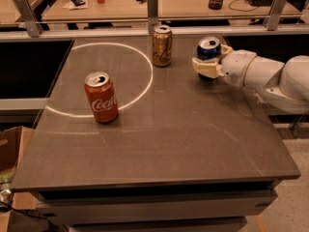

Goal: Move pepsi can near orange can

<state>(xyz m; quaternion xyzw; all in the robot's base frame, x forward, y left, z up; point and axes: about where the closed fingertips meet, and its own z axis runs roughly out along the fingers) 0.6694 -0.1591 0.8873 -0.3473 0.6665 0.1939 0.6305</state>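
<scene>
Tool: upper right of the frame, arm entering from the right edge. Cream jaws are closed partway, clamped on either side of the dark blue pepsi can with silver top, which I hold upright. I cannot tell whether its base touches the dark grey surface.

The golden-bronze orange can with a dark curly mark is upright, near the pepsi can on its left, not touching.

The red Coca-Cola can stands left of centre, at the lower edge of a thin white ring.
</scene>
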